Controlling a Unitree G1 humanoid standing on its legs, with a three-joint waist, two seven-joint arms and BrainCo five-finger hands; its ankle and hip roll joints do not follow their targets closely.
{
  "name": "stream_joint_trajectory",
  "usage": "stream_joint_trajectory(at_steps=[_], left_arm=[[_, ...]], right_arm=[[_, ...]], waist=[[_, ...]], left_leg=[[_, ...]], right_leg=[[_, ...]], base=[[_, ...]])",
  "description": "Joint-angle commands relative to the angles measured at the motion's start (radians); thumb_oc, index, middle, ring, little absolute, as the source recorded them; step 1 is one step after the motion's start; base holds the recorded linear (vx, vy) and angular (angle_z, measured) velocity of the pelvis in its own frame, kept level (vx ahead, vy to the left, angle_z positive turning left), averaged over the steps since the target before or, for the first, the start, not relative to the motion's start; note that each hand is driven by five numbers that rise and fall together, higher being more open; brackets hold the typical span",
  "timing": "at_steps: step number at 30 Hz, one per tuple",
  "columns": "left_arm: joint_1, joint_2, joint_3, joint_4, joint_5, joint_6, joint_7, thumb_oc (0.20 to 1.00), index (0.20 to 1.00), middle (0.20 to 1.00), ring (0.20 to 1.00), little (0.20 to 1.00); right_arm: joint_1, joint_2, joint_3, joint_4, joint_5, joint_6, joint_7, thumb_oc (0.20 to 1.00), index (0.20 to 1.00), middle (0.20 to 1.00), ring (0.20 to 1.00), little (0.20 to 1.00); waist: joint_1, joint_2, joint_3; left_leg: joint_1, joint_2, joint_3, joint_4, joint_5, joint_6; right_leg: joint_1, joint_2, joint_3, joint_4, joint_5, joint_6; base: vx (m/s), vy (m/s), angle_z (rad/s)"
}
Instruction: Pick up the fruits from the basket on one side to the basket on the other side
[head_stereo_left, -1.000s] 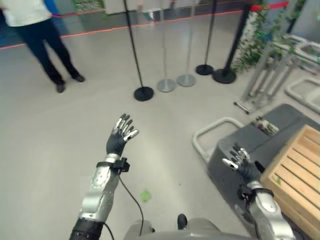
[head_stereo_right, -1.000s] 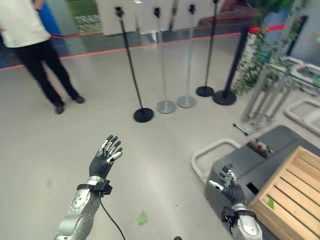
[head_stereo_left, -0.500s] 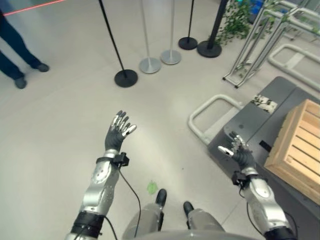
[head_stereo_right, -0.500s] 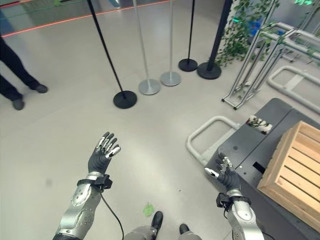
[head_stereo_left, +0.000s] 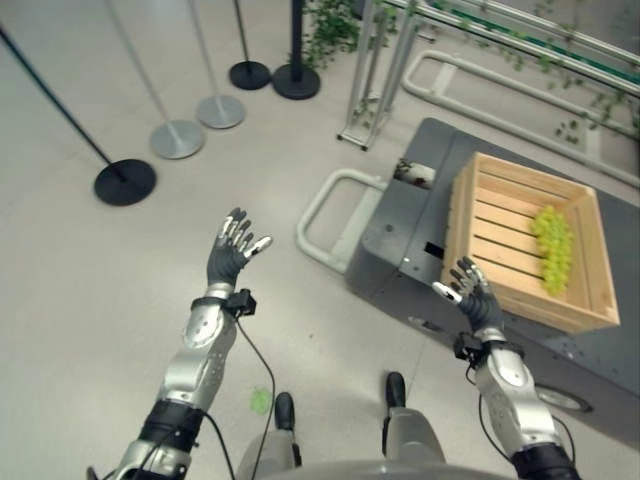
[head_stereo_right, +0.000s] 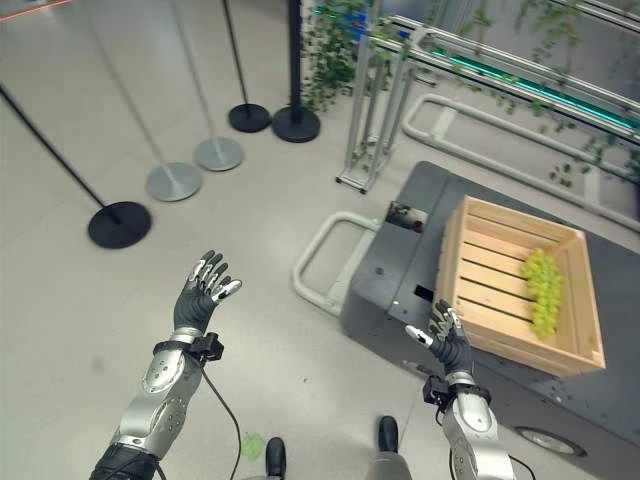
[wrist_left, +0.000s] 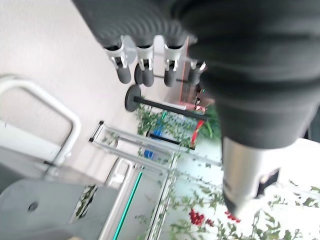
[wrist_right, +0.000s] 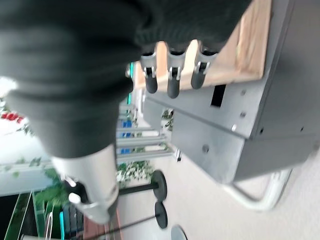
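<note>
A wooden slatted crate (head_stereo_left: 497, 222) sits on a low grey cart (head_stereo_left: 405, 232) at my right. A bunch of green grapes (head_stereo_left: 553, 247) lies inside it near the right wall, also seen as the grapes (head_stereo_right: 541, 287) in the right eye view. My right hand (head_stereo_left: 472, 296) is open with straight fingers, held in the air just short of the crate's near wall. My left hand (head_stereo_left: 230, 260) is open too, raised over bare floor well to the left of the cart. Neither hand holds anything.
The cart has a white tubular handle (head_stereo_left: 320, 200) at its left end. Several stanchion posts on round bases (head_stereo_left: 125, 182) stand on the floor at the back left. A metal rack (head_stereo_left: 375, 70) and green plants (head_stereo_right: 330, 50) stand behind the cart.
The camera has swung right and down: the crate and its grapes now show in full and the person has left the view. Both hands stay open and raised as before.
</note>
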Motion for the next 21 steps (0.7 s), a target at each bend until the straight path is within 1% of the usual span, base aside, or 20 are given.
stream_joint_trajectory(at_steps=[1,3,4,5,6,7,8,9,10,11,12,13,14,15,16,17,18,19,20,21], left_arm=[[-0.063,-0.031,0.019,-0.030,0.033,-0.068,0.008,1.000,1.000,1.000,1.000,1.000],[-0.068,-0.031,0.019,-0.027,0.028,-0.066,0.012,1.000,1.000,1.000,1.000,1.000],[-0.059,-0.042,0.033,-0.032,0.018,-0.070,0.007,1.000,1.000,1.000,1.000,1.000],[-0.058,-0.042,0.034,-0.033,0.018,-0.070,0.007,1.000,1.000,1.000,1.000,1.000],[-0.025,-0.063,0.054,-0.028,-0.004,-0.071,-0.010,1.000,1.000,1.000,1.000,1.000],[-0.013,-0.069,0.060,-0.027,-0.016,-0.067,-0.015,1.000,1.000,1.000,1.000,1.000],[-0.012,-0.069,0.060,-0.028,-0.017,-0.066,-0.016,1.000,1.000,1.000,1.000,1.000],[0.030,-0.082,0.090,-0.046,-0.040,-0.064,-0.029,1.000,1.000,1.000,1.000,1.000],[0.041,-0.085,0.092,-0.050,-0.048,-0.058,-0.037,1.000,1.000,1.000,1.000,1.000],[0.041,-0.086,0.093,-0.050,-0.048,-0.058,-0.037,1.000,1.000,1.000,1.000,1.000],[0.054,-0.092,0.092,-0.048,-0.060,-0.053,-0.043,1.000,1.000,1.000,1.000,1.000],[0.060,-0.100,0.091,-0.045,-0.062,-0.044,-0.047,1.000,1.000,1.000,1.000,1.000],[0.060,-0.103,0.087,-0.041,-0.056,-0.042,-0.038,1.000,1.000,1.000,1.000,1.000],[0.064,-0.109,0.083,-0.036,-0.047,-0.036,-0.038,1.000,1.000,1.000,1.000,1.000],[0.069,-0.119,0.078,-0.025,-0.040,-0.033,-0.044,1.000,1.000,1.000,1.000,1.000],[0.069,-0.120,0.078,-0.024,-0.040,-0.034,-0.045,1.000,1.000,1.000,1.000,1.000],[0.059,-0.129,0.061,0.003,-0.045,-0.042,-0.038,1.000,1.000,1.000,1.000,1.000],[0.059,-0.130,0.060,0.004,-0.044,-0.042,-0.038,1.000,1.000,1.000,1.000,1.000],[0.053,-0.128,0.053,0.025,-0.029,-0.043,-0.030,1.000,1.000,1.000,1.000,1.000],[0.052,-0.127,0.051,0.028,-0.027,-0.040,-0.026,1.000,1.000,1.000,1.000,1.000]], right_arm=[[-0.038,-0.075,-0.062,-0.047,-0.027,-0.051,-0.016,1.000,1.000,1.000,1.000,1.000],[-0.038,-0.080,-0.062,-0.050,-0.025,-0.051,-0.013,1.000,1.000,1.000,1.000,1.000],[-0.042,-0.096,-0.062,-0.053,-0.025,-0.049,-0.005,1.000,1.000,1.000,1.000,1.000],[-0.041,-0.096,-0.061,-0.054,-0.025,-0.048,-0.005,1.000,1.000,1.000,1.000,1.000],[-0.037,-0.114,-0.051,-0.046,-0.037,-0.044,0.007,1.000,1.000,1.000,1.000,1.000],[-0.042,-0.124,-0.046,-0.042,-0.041,-0.041,0.010,1.000,1.000,1.000,1.000,1.000],[-0.042,-0.124,-0.045,-0.042,-0.041,-0.041,0.010,1.000,1.000,1.000,1.000,1.000],[-0.054,-0.153,-0.033,-0.054,-0.039,-0.042,0.034,1.000,1.000,1.000,1.000,1.000],[-0.054,-0.162,-0.027,-0.048,-0.037,-0.040,0.038,1.000,1.000,1.000,1.000,1.000],[-0.054,-0.162,-0.027,-0.048,-0.036,-0.040,0.038,1.000,1.000,1.000,1.000,1.000],[-0.058,-0.168,-0.018,-0.042,-0.032,-0.041,0.043,1.000,1.000,1.000,1.000,1.000],[-0.058,-0.178,-0.017,-0.034,-0.035,-0.037,0.041,1.000,1.000,1.000,1.000,1.000],[-0.060,-0.183,-0.013,-0.032,-0.038,-0.031,0.037,1.000,1.000,1.000,1.000,1.000],[-0.065,-0.185,-0.017,-0.031,-0.040,-0.025,0.033,1.000,1.000,1.000,1.000,1.000],[-0.083,-0.183,-0.003,-0.017,-0.034,-0.018,0.046,1.000,1.000,1.000,1.000,1.000],[-0.083,-0.184,-0.003,-0.017,-0.034,-0.018,0.046,1.000,1.000,1.000,1.000,1.000],[-0.094,-0.185,0.003,0.007,-0.039,-0.022,0.034,1.000,1.000,1.000,1.000,1.000],[-0.094,-0.185,0.003,0.009,-0.039,-0.023,0.033,1.000,1.000,1.000,1.000,1.000],[-0.100,-0.181,0.009,0.028,-0.028,-0.028,0.027,1.000,1.000,1.000,1.000,1.000],[-0.098,-0.184,0.009,0.040,-0.029,-0.026,0.023,1.000,1.000,1.000,1.000,1.000]], waist=[[-0.035,0.085,0.018],[-0.032,0.084,0.012],[-0.030,0.088,-0.004],[-0.030,0.090,-0.003],[-0.031,0.100,-0.019],[-0.028,0.099,-0.023],[-0.029,0.101,-0.022],[-0.023,0.119,-0.004],[-0.021,0.112,0.001],[-0.022,0.113,0.002],[-0.014,0.106,0.015],[-0.007,0.098,0.029],[0.018,0.091,0.043],[0.036,0.092,0.049],[0.046,0.102,0.047],[0.049,0.101,0.050],[0.059,0.118,0.047],[0.061,0.117,0.047],[0.075,0.134,0.048],[0.081,0.146,0.049]], left_leg=[[-0.008,0.087,-0.079,0.105,-0.149,-0.034],[-0.010,0.091,-0.069,0.125,-0.165,-0.037],[-0.020,0.100,-0.037,0.174,-0.179,-0.056],[-0.020,0.102,-0.037,0.177,-0.181,-0.057],[-0.015,0.138,-0.022,0.278,-0.194,-0.079],[-0.023,0.136,-0.034,0.333,-0.168,-0.078],[-0.025,0.139,-0.036,0.340,-0.171,-0.079],[-0.029,0.149,-0.116,0.519,-0.055,-0.095],[-0.052,0.146,-0.134,0.577,-0.005,-0.085],[-0.054,0.147,-0.136,0.582,-0.007,-0.086],[-0.071,0.144,-0.169,0.649,0.030,-0.078],[-0.100,0.144,-0.173,0.692,0.051,-0.072],[-0.124,0.066,-0.221,0.694,-0.002,-0.062],[-0.175,-0.016,-0.253,0.660,-0.054,-0.057],[-0.197,-0.051,-0.267,0.551,-0.094,-0.042],[-0.191,-0.050,-0.264,0.546,-0.094,-0.042],[-0.234,-0.027,-0.269,0.398,-0.063,-0.047],[-0.226,-0.026,-0.267,0.387,-0.061,-0.048],[-0.229,-0.028,-0.298,0.260,-0.006,-0.057],[-0.216,-0.029,-0.313,0.183,0.027,-0.055]], right_leg=[[-0.031,-0.010,-0.006,0.108,-0.074,0.039],[-0.025,-0.010,-0.004,0.127,-0.097,0.036],[0.018,-0.034,-0.034,0.055,-0.095,0.037],[0.023,-0.031,-0.036,0.048,-0.091,0.037],[0.063,0.005,-0.024,0.022,-0.109,0.024],[0.077,0.017,-0.011,0.019,-0.121,0.010],[0.078,0.020,-0.011,0.019,-0.121,0.009],[0.101,0.070,0.024,0.034,-0.167,-0.040],[0.114,0.079,0.037,0.028,-0.178,-0.059],[0.115,0.081,0.036,0.028,-0.178,-0.060],[0.137,0.099,0.056,0.026,-0.188,-0.078],[0.158,0.110,0.065,0.021,-0.195,-0.090],[0.162,0.109,0.089,0.026,-0.206,-0.096],[0.174,0.110,0.109,0.032,-0.214,-0.094],[0.196,0.131,0.150,0.020,-0.221,-0.087],[0.199,0.131,0.154,0.019,-0.221,-0.088],[0.209,0.144,0.166,0.005,-0.238,-0.082],[0.210,0.142,0.168,0.005,-0.240,-0.083],[0.230,0.165,0.180,-0.005,-0.251,-0.086],[0.247,0.181,0.184,-0.005,-0.262,-0.090]], base=[[0.03,-0.191,-0.42],[0.06,-0.215,-0.58],[0.06,-0.172,-0.48],[0.19,-0.393,-0.71],[0.20,-0.299,-0.64],[0.19,-0.300,-0.56],[0.19,-0.261,-0.64],[0.16,-0.269,-0.93],[0.16,-0.268,-1.18],[0.10,-0.198,-1.04],[0.08,-0.219,-0.68],[0.13,-0.251,-0.46],[0.12,-0.202,-0.28],[0.22,-0.185,-0.57],[0.19,-0.155,-0.47],[0.29,-0.084,-0.52],[0.17,-0.003,-0.24],[0.30,0.007,-0.31],[0.25,-0.001,-0.27],[0.34,0.029,-0.27]])
